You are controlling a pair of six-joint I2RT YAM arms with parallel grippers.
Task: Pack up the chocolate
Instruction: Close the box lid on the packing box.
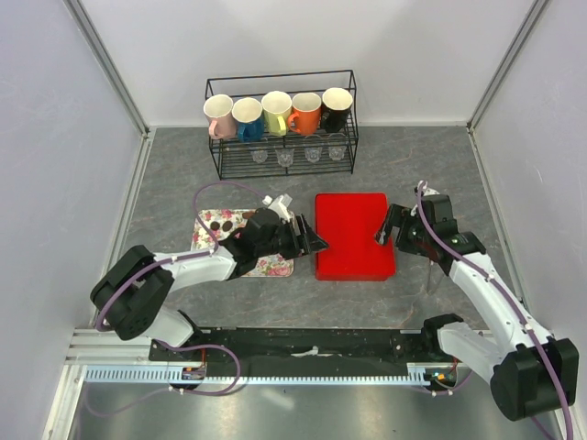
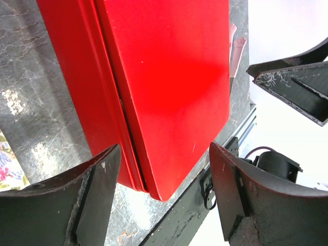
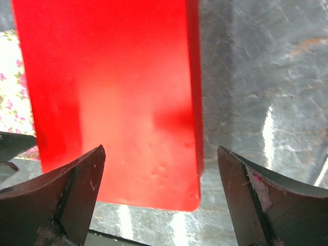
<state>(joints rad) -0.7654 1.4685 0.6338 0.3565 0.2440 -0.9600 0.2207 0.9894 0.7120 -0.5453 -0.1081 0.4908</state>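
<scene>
Inward, left pincer (image 1: 317,241) and right pincer (image 1: 383,231) agape beside the red box (image 1: 353,240)

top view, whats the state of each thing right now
red box: lid shut, flat on the table
left gripper: open, empty, at the box's left edge
right gripper: open, empty, at the box's right edge
floral tray: flat, left of the box
chocolates: a couple on the tray
mugs: five in a row on the wire rack
</scene>
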